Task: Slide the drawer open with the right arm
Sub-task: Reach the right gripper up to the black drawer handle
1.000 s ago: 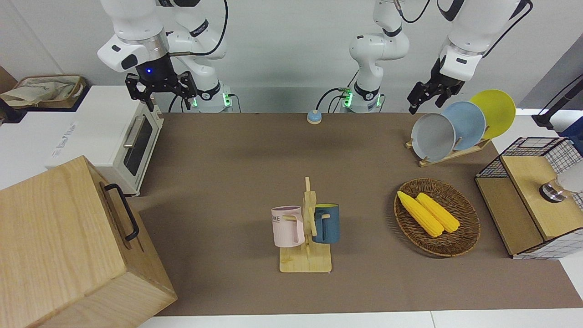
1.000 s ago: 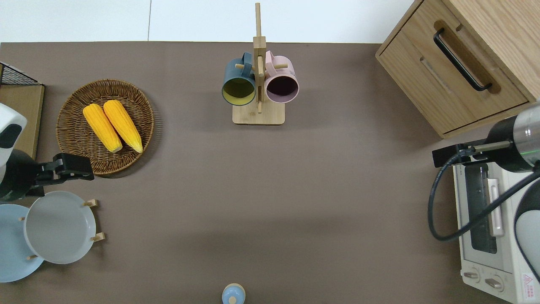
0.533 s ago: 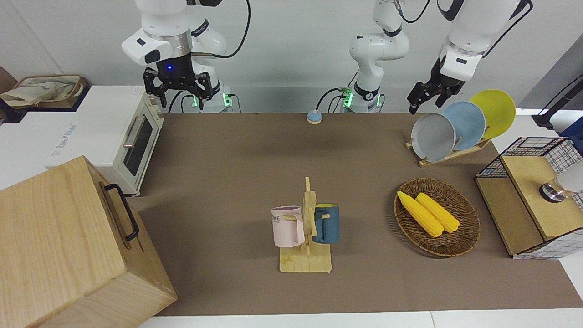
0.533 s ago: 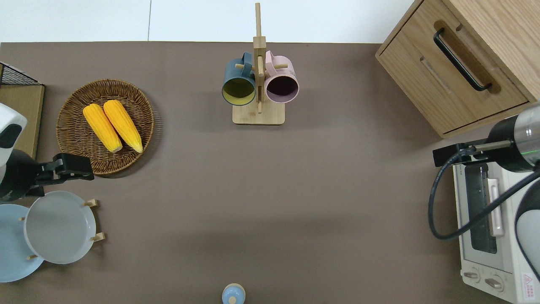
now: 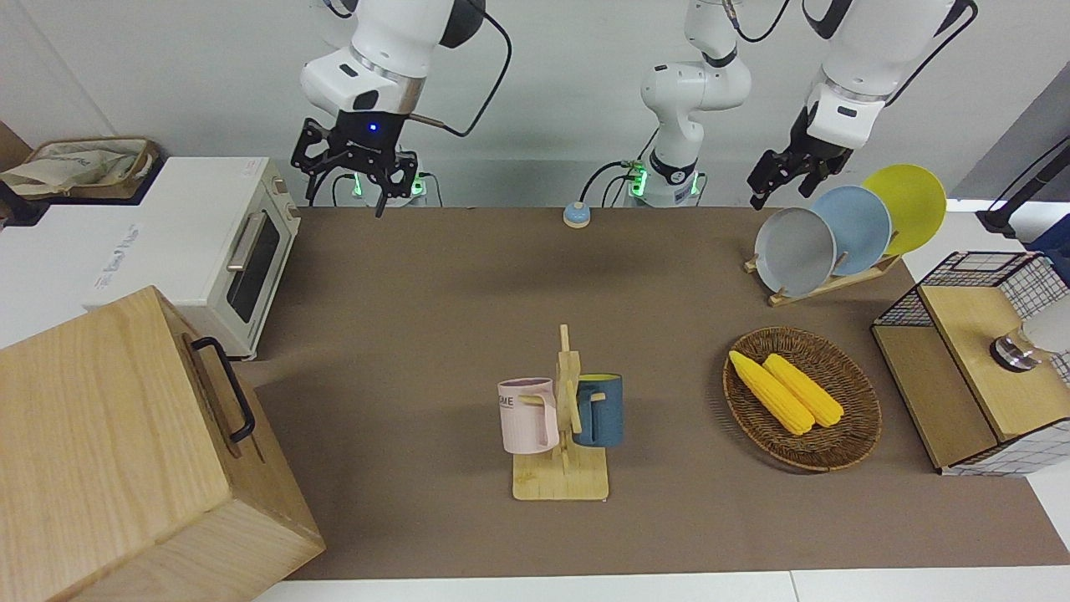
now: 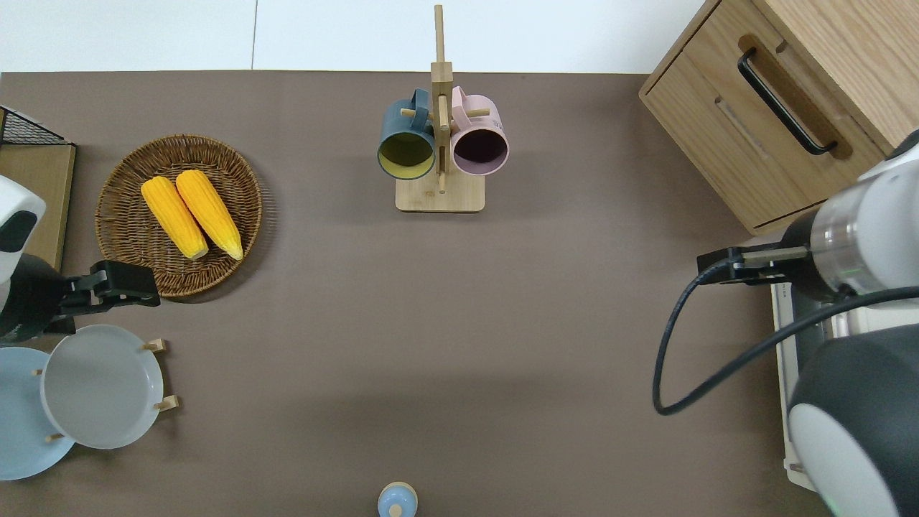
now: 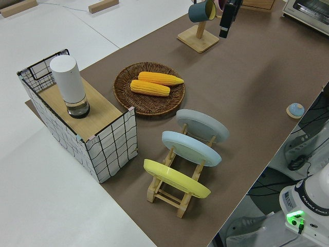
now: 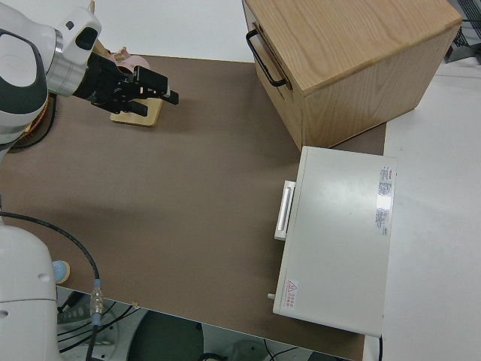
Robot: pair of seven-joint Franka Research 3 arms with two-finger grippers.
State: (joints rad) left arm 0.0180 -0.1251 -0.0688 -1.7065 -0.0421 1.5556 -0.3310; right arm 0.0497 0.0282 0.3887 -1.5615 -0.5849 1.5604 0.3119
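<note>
The drawer is the wide light-wood front of the pale cabinet at the right arm's end of the table, and it sits flush and shut. Its black bar handle also shows in the right side view. My right gripper hangs open and empty in the air, blue light on its wrist. It is over the mat beside the toaster oven and well apart from the handle. It shows open in the right side view. In the overhead view it is in sight too. My left arm is parked.
A white toaster oven stands beside the cabinet, nearer to the robots. A mug rack with two mugs stands mid-table. A basket of corn, a plate rack, a wire-grid box and a blue bell are also on the table.
My right gripper has swung away from above the toaster oven toward the middle of the table. The drawer and the left arm have not moved.
</note>
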